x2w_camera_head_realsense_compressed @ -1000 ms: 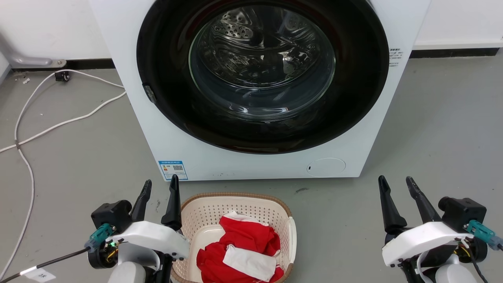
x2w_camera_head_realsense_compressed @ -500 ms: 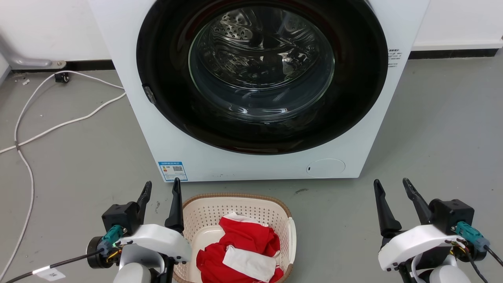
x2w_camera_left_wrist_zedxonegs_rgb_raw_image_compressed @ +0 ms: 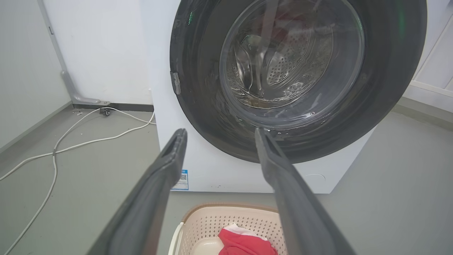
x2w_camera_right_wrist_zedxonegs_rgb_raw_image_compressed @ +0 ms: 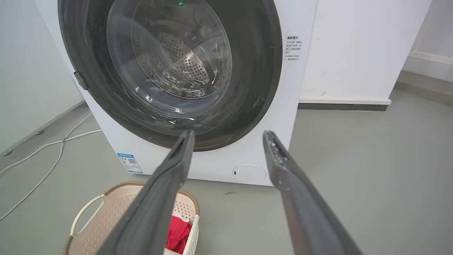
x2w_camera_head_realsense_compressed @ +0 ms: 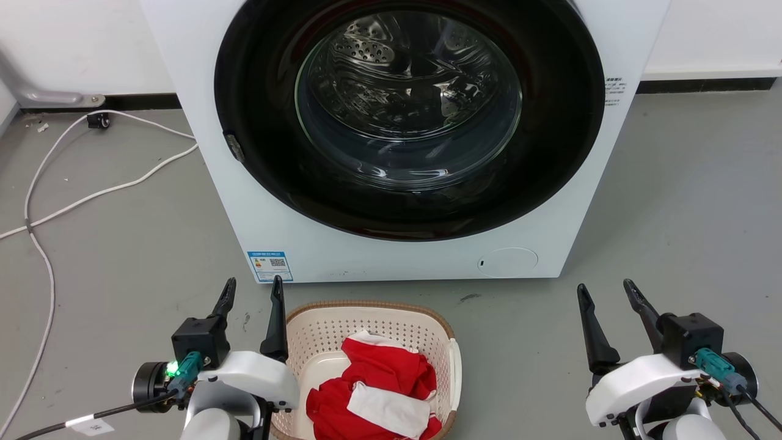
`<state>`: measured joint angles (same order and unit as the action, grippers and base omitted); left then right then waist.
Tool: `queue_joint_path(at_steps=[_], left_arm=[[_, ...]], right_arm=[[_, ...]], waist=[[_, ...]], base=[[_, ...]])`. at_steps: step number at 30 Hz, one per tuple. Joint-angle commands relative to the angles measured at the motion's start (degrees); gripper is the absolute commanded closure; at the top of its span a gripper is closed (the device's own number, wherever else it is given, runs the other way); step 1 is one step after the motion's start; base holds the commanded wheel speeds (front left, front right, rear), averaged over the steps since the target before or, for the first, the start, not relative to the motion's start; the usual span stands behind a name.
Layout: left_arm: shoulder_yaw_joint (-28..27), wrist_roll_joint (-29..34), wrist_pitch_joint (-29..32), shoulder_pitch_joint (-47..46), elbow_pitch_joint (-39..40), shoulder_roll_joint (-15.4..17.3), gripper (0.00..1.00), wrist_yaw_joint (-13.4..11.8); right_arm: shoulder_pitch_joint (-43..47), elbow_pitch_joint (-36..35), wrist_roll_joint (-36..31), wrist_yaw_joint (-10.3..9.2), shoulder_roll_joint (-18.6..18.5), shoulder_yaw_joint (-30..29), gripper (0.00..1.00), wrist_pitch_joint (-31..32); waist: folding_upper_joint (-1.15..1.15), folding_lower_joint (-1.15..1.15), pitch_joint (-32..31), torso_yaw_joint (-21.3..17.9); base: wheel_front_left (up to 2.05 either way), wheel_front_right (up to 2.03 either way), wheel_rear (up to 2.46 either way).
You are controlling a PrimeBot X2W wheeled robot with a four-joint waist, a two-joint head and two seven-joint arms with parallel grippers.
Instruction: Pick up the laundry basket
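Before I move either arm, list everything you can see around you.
laundry basket: one, cream with a brown rim, on the floor just in front of the washer, beside the left gripper
cloth: one bundle, red and white, inside the basket
washer: one, white with a dark round door, door shut, straight ahead
sticker: one, blue, lower left of the washer's front
cable: white, lying along the floor to the left
floor: grey
left gripper: one, dark fingers, open, holding nothing
right gripper: one, dark fingers, open, holding nothing, well to the right of the basket
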<state>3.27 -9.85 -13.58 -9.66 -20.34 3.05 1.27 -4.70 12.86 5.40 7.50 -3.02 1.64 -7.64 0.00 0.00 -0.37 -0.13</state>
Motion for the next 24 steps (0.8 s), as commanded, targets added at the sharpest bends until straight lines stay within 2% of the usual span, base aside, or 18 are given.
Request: queue_joint_path(at_steps=[1,12,24], left_arm=[[0.1,1.3,-0.5,0.1,0.2,0.1,0.0,-0.3],[0.5,5.4,-1.7,0.5,0.2,0.1,0.0,-1.0],[0.3,4.7,-1.7,0.4,0.1,0.0,0.0,-0.9]], right_arm=[[0.3,0.2,-0.9,-0.02,0.2,-0.1,0.0,-0.5],[-0.1,1.7,-3.3,-0.02,0.2,-0.1,0.0,-1.4],[-0.7,2.7,-1.9,-0.02,0.2,0.0,0.0,-2.0]], waist=[[0.0,0.0,0.0,0.0],[0.0,0.0,0.0,0.1],[0.0,0.0,0.1,0.3]], base=[[0.0,0.0,0.0],[0.0,0.0,0.0],[0.0,0.0,0.0]])
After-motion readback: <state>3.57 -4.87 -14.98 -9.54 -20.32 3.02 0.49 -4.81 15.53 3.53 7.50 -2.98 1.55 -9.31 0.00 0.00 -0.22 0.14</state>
